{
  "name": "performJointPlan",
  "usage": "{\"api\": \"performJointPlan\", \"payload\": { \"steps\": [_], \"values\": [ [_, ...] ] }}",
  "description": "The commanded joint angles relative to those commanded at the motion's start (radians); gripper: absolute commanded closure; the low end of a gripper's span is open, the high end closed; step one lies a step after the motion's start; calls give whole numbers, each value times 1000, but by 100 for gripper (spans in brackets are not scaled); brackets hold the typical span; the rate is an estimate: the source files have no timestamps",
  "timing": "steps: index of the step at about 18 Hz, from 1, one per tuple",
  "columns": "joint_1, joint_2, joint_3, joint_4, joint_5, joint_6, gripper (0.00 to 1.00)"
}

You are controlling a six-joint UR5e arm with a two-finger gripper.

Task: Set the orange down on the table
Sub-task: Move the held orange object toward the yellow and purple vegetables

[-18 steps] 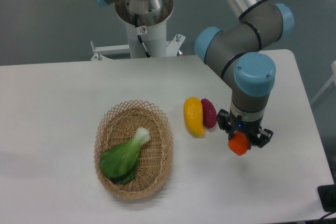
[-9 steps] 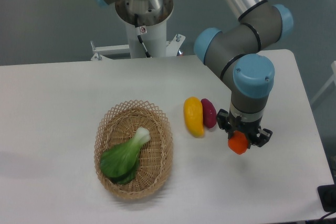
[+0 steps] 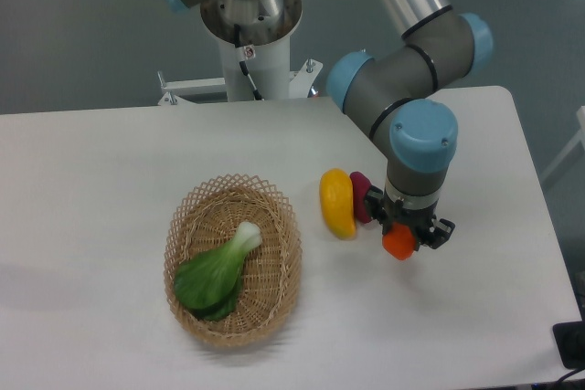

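I see my gripper [image 3: 403, 238] clamped on the orange [image 3: 398, 243] above the table [image 3: 91, 180], just right of the yellow fruit [image 3: 335, 203] and magenta fruit [image 3: 361, 196].

View count: one fixed camera.
Position: raised, at the table's [image 3: 110, 162] near edge.
Facing: downward, toward the arm's base column [image 3: 249, 38] at the far edge.
Nearness: moderate; most of the tabletop fits, near corners cropped.
Shared area: no second view to compare.
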Motion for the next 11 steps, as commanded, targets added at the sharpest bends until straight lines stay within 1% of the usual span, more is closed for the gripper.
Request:
{"api": "performJointPlan", "payload": {
  "steps": [2,7,11],
  "values": [
    [-3,2,-14,16,38,0,57],
    [-9,-6,-17,23,43,-5,55],
    [-31,-23,-14,26,85,-52,52]
  ]
}}
